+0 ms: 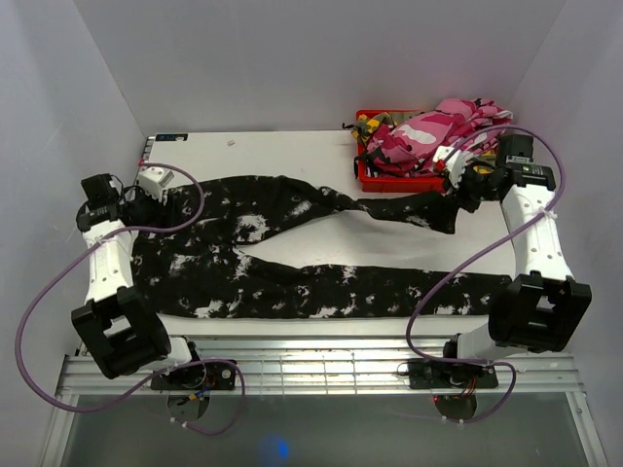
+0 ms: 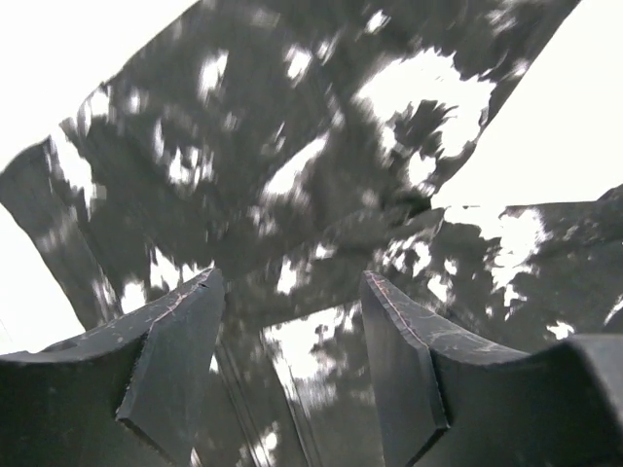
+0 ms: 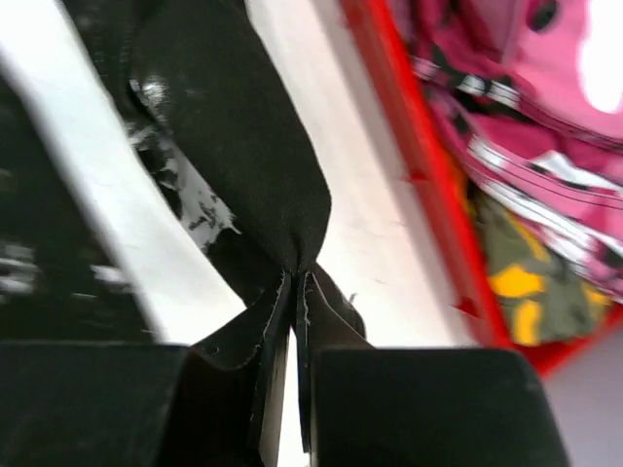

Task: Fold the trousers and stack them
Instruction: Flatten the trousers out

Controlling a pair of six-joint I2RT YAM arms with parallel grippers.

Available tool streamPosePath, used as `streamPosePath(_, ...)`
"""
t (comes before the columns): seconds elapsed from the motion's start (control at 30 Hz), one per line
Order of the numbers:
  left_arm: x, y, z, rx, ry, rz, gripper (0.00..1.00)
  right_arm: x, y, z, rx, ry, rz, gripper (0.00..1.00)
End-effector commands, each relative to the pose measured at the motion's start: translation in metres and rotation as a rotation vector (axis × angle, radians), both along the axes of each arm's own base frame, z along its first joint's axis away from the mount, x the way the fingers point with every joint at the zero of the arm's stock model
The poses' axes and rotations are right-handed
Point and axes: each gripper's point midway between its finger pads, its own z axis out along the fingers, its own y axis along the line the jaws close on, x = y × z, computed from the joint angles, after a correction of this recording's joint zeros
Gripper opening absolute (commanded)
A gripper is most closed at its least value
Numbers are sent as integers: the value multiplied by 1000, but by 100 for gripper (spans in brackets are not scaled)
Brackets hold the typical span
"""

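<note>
Black trousers with white splotches (image 1: 292, 253) lie spread across the white table, waist at the left, legs running right. My right gripper (image 1: 458, 195) is shut on the end of the far leg, beside the red bin; the wrist view shows black cloth (image 3: 248, 156) pinched between its fingertips (image 3: 295, 277) and lifted off the table. My left gripper (image 1: 146, 195) hovers open above the waist end; black-and-white cloth (image 2: 292, 175) fills its view, and nothing sits between its fingers (image 2: 185, 341).
A red bin (image 1: 375, 177) at the back right holds pink-white camouflage trousers (image 1: 433, 131) and a green-yellow camouflage pair (image 3: 516, 282). Purple cables loop from both arms. The table's near edge meets a metal rail (image 1: 321, 365).
</note>
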Motion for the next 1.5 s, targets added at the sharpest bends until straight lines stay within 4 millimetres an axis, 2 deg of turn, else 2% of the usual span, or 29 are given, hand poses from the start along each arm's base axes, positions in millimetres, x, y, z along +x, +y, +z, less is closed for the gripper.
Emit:
streamPosePath(0.0, 5, -33, 36, 28, -204, -160, 70, -81, 52, -9, 324, 404, -30, 8)
streamPosePath(0.07, 1, -51, 45, 87, -295, -254, 73, -103, 66, -16, 418, 541, -42, 8)
streamPosePath(0.1, -1, -58, 49, 112, -329, -288, 73, -116, 78, -12, 502, 619, -39, 8)
streamPosePath(0.13, -4, -65, 46, 130, -347, -320, 74, -122, 83, -11, 561, 697, -92, 8)
streamPosePath(0.17, -7, -79, 56, 182, -422, -391, 75, -128, 88, -12, 597, 735, -107, 8)
streamPosePath(0.23, -14, -97, 60, 226, -492, -474, 75, -144, 99, -17, 691, 825, -116, 8)
streamPosePath(0.27, -21, -118, 64, 265, -571, -552, 75, -146, 103, -18, 725, 842, -108, 8)
streamPosePath(0.33, -28, -140, 66, 297, -655, -617, 75, -140, 106, -16, 785, 877, -129, 8)
streamPosePath(0.37, -36, -173, 61, 309, -731, -716, 76, -136, 107, -19, 810, 915, -131, 8)
streamPosePath(0.43, -49, -201, 64, 360, -846, -795, 76, -129, 114, -9, 912, 973, -133, 8)
streamPosePath(0.47, -56, -228, 71, 394, -953, -851, 77, -126, 116, -11, 951, 1026, -153, 8)
streamPosePath(0.5, -63, -240, 55, 427, -996, -897, 77, -124, 119, -7, 1004, 1044, -147, 8)
streamPosePath(0.53, -66, -252, 55, 447, -1060, -917, 77, -124, 120, -9, 1025, 1065, -152, 8)
streamPosePath(0.57, -78, -277, 65, 439, -1176, -960, 77, -124, 120, -12, 1043, 1092, -161, 8)
streamPosePath(0.63, -85, -300, 47, 449, -1216, -1027, 77, -124, 123, -12, 1106, 1131, -168, 8)
streamPosePath(0.67, -97, -322, 59, 418, -1314, -1042, 78, -127, 124, -16, 1129, 1168, -184, 8)
streamPosePath(0.87, -119, -390, 34, 410, -1469, -1144, 78, -133, 126, -20, 1170, 1204, -197, 8)
streamPosePath(0.97, -125, -415, 20, 431, -1528, -1196, 78, -134, 127, -19, 1184, 1209, -197, 8)
streamPosePath(1.03, -125, -424, 11, 450, -1549, -1218, 78, -134, 128, -18, 1192, 1217, -199, 8)
streamPosePath(1.07, -127, -430, 14, 461, -1600, -1215, 78, -134, 127, -18, 1194, 1218, -202, 8)
streamPosePath(1.1, -125, -435, 1, 467, -1589, -1231, 78, -135, 128, -19, 1195, 1224, -205, 8)
streamPosePath(1.13, -123, -439, 0, 475, -1601, -1222, 78, -137, 128, -19, 1195, 1226, -204, 8)
streamPosePath(1.17, -120, -444, 12, 475, -1655, -1176, 78, -138, 128, -19, 1196, 1227, -205, 8)
streamPosePath(1.23, -118, -455, 2, 482, -1667, -1166, 79, -140, 129, -18, 1197, 1229, -204, 8)
streamPosePath(1.27, -115, -458, 17, 484, -1726, -1102, 79, -141, 130, -17, 1197, 1230, -203, 8)
streamPosePath(1.3, -116, -461, 20, 479, -1755, -1078, 82, -142, 130, -17, 1198, 1235, -204, 8)
streamPosePath(1.33, -117, -466, 9, 481, -1757, -1088, 83, -143, 130, -16, 1197, 1233, -201, 8)
streamPosePath(1.37, -118, -467, 19, 480, -1808, -1039, 83, -144, 131, -15, 1199, 1230, -197, 8)
streamPosePath(1.47, -119, -476, 18, 487, -1845, -1020, 81, -146, 132, -13, 1200, 1227, -189, 8)
